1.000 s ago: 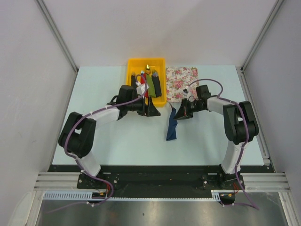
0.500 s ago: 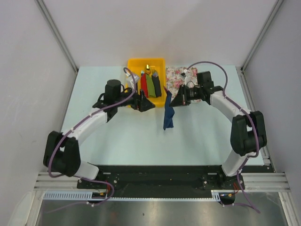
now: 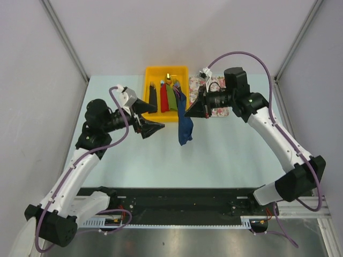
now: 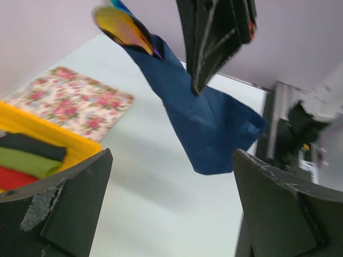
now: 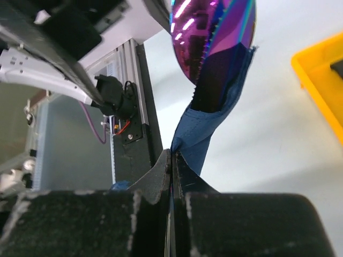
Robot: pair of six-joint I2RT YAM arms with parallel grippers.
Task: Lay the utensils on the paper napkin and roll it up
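Both arms were found to be built of smooth white links, the left arm [image 3: 80,163] and the right arm [image 3: 278,134] alike, joined by black cylindrical joint housings [image 3: 306,170]. A thin purple cable [image 3: 236,52] was seen running along each arm. The left gripper [image 3: 159,118] and the right gripper [image 3: 187,112] were noted as matte black, with broad wedge-shaped fingers [image 4: 69,203]. Grey scuffing and pale chipped edges were recorded on the inner finger faces in the left wrist view.
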